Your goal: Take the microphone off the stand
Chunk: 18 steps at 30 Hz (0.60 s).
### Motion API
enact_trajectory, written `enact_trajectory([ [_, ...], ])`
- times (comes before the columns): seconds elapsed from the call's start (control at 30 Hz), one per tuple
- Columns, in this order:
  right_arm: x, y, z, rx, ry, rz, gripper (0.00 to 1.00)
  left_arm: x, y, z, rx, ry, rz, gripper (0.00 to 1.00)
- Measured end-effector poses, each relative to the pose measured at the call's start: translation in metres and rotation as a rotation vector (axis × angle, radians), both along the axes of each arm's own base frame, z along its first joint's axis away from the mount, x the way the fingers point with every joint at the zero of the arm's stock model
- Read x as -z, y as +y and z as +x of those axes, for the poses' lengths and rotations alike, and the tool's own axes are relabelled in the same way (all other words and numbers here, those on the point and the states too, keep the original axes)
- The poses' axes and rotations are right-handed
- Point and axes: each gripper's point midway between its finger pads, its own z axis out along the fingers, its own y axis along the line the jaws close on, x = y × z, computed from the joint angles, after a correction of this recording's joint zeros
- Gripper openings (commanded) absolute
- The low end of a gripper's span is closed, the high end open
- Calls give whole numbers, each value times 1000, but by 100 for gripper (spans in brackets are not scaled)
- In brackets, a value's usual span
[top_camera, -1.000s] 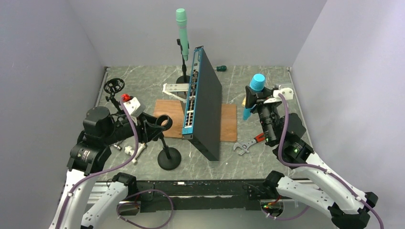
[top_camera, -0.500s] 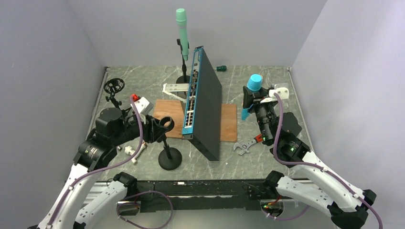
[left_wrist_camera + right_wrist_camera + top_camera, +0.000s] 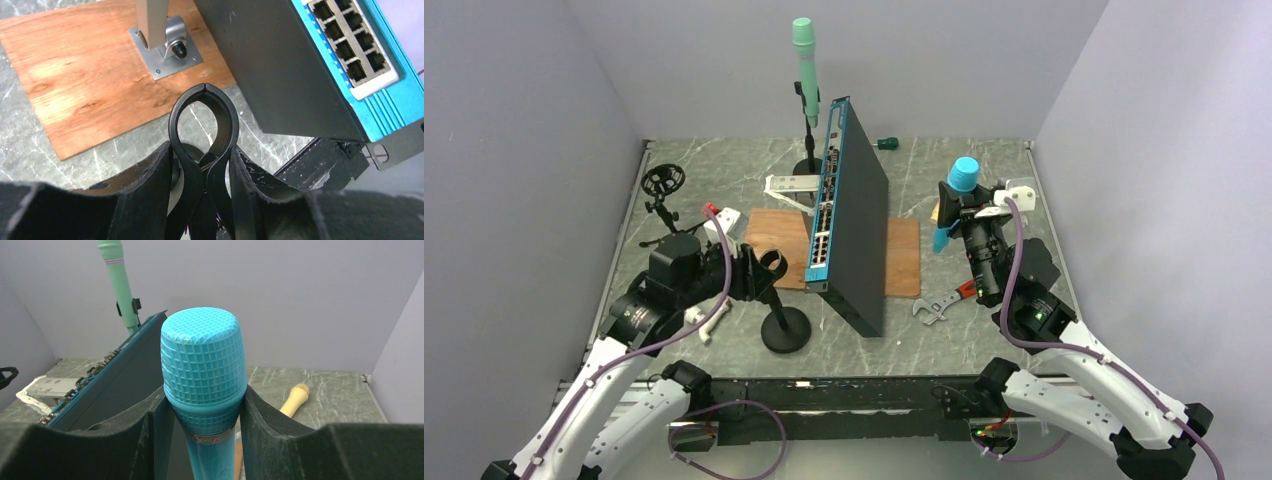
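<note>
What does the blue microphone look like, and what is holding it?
The blue microphone has a rounded head with a grid pattern and looks like plastic. Below the head are a thin band with lettering and a slimmer handle. It stands roughly upright, head up, and is not in any stand. The right gripper is closed on it just under the head, with one finger on each side. It is to the right of the tall network switch.

Grey marbled table [image 3: 984, 180], wooden board [image 3: 774, 235] flat at centre, black-and-blue network switch [image 3: 859, 230] standing on edge across it. Round black stand base [image 3: 786, 330] front left, wrench [image 3: 936, 306] front right. Green-handled screwdriver [image 3: 885, 143] at back, small black stand [image 3: 662, 183] far left, beige microphone [image 3: 294, 399] lying at right.
</note>
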Motion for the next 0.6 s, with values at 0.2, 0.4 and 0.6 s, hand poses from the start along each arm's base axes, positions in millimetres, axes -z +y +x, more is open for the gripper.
enact_trajectory([
  [0.2,2,-1,1,5,5,5,0,2,3,4,-54,43,-2,62],
  [0.4,5,-4,1,12,6,6,0,9,-5,5,-49,111,-14,71],
  [0.6,7,-7,1,19,8,6,0,11,-8,2,-33,119,-8,44],
])
